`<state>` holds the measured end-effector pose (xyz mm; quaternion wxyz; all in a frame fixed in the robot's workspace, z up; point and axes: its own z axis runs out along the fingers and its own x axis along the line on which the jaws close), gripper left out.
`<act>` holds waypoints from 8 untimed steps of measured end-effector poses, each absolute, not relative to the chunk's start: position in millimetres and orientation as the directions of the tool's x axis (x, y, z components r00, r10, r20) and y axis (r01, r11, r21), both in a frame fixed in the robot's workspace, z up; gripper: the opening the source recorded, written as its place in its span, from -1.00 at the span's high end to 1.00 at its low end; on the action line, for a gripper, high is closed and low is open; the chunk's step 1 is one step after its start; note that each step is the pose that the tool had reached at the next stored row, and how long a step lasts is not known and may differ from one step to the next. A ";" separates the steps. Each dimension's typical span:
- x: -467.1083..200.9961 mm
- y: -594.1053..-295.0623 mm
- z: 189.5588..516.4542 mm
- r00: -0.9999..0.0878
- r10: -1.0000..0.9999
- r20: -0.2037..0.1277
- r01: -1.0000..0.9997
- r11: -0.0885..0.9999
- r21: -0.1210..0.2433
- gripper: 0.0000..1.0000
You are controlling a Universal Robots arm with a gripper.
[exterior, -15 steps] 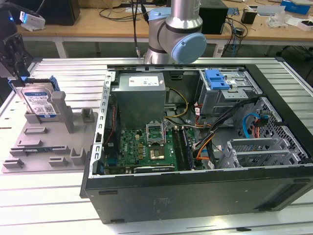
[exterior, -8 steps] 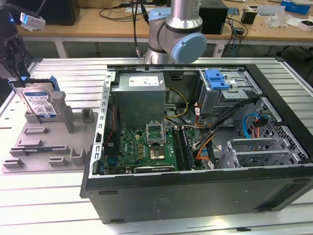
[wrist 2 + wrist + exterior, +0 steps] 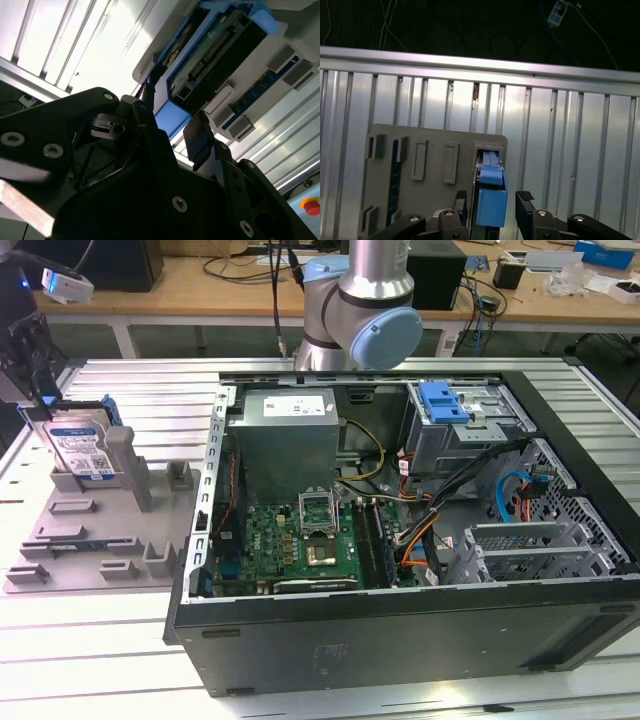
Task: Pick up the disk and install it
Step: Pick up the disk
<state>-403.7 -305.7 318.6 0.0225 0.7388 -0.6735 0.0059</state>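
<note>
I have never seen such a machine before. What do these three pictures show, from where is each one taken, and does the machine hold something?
This is one robot arm with a two-finger gripper, working over a ribbed metal table. The exterior view comes from a camera off the arm. Both wrist views come from cameras that ride on the arm near the gripper.

On the table lie an open computer case and, toward the exterior view's left, a grey holder. The disk, a silver drive in a blue frame, stands on edge in that holder.

The gripper is open, with one of its fingers on each side of the disk. In the first wrist view a gap shows beside one of them, so nothing is held yet.
</note>
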 end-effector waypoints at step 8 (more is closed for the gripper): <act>-403.2 -306.7 318.2 0.093 -0.995 0.039 -0.995 -0.092 0.025 -0.02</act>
